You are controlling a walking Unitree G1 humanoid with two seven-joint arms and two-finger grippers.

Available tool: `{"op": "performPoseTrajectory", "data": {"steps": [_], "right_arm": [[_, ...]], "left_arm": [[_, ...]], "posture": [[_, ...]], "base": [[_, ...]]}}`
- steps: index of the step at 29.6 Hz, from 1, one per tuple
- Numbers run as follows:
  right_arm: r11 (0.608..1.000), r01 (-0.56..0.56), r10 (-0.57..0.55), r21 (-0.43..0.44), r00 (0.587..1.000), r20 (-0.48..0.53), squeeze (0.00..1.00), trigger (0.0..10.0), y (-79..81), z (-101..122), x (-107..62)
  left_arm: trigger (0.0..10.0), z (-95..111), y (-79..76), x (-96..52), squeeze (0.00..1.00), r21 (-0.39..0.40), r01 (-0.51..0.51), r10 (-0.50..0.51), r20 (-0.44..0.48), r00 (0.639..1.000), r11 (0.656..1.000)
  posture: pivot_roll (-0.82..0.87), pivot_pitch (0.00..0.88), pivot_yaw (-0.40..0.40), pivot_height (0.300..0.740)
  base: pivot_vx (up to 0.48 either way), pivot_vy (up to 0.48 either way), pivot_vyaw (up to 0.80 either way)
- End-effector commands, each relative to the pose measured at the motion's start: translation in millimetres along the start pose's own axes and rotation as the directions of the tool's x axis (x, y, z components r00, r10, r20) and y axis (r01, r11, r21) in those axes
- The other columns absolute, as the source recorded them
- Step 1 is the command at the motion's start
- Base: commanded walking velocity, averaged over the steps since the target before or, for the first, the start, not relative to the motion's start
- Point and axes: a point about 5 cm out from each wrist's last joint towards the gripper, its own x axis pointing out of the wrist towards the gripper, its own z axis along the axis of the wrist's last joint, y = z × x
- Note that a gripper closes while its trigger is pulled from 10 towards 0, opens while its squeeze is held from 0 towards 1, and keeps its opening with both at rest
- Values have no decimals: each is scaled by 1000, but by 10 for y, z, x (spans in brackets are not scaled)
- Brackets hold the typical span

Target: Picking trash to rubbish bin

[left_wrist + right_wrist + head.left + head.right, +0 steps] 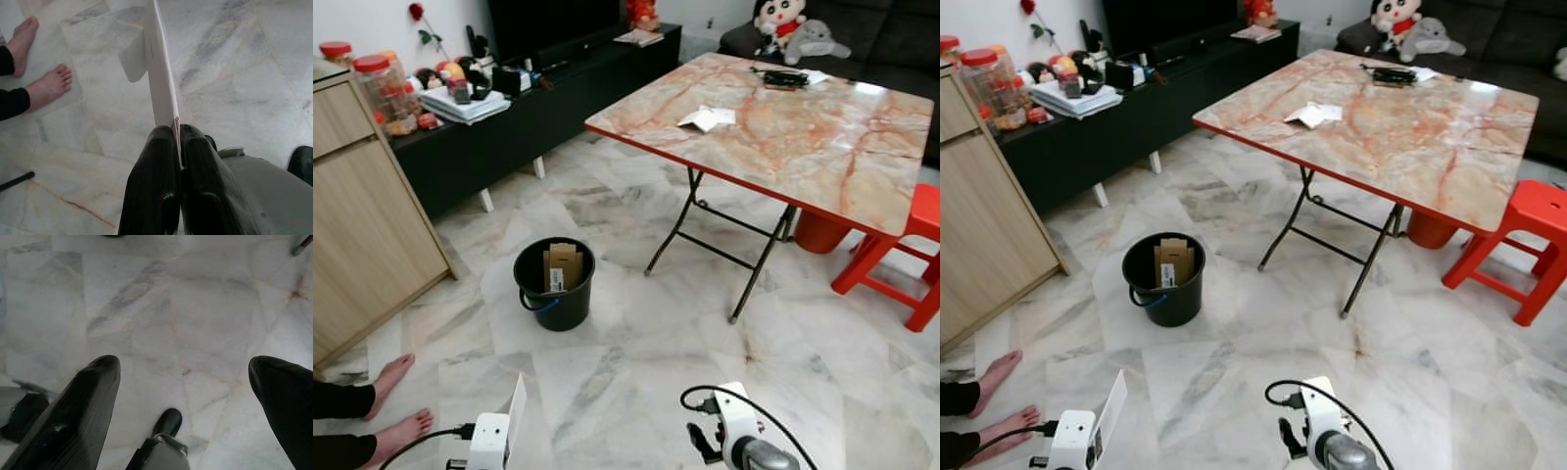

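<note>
Left wrist view: left gripper pinched on white card, edge-on, frame centre. Right gripper spread wide, empty. Black bin mid-left of left eye view, well ahead; walk closer, centre card over rim, then release.

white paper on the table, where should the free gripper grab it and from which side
The white paper lies crumpled near the table's red front edge. Grip a raised fold, coming from above at that near edge: its lifted creases probably give the right gripper's open fingers purchase. The left gripper holds a white card.
</note>
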Motion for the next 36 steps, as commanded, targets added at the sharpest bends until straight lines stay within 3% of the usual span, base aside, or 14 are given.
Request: {"op": "performPoseTrajectory", "data": {"steps": [1,6,11,16,36], "right_arm": [[1000,2,-2,6,1000,-1,0,10000,-21,-9,-6],[1000,5,-5,18,1000,1,0,10000,-27,-4,-7],[1000,0,0,-2,1000,1,0,10000,-27,3,-6],[1000,3,-3,-9,1000,-4,0,10000,-26,-2,-6],[1000,3,-3,12,1000,5,0,10000,-32,5,-7]], "left_arm": [[10000,48,-5,13,0,-2,-6,6,15,1000,1000],[10000,118,-22,27,0,6,-11,10,45,999,1000],[10000,96,-33,25,0,6,-12,12,31,999,1000],[10000,85,-31,22,0,-1,-15,15,29,999,1000],[10000,78,-38,19,0,-4,-17,17,29,999,1000]], "posture": [[-18,0,-31,740],[-17,0,-34,740],[-20,0,-34,740],[-20,0,-37,740],[-20,0,-38,740]], "base": [[0,0,0],[0,0,0],[283,0,0],[284,0,708],[290,0,0]]}}
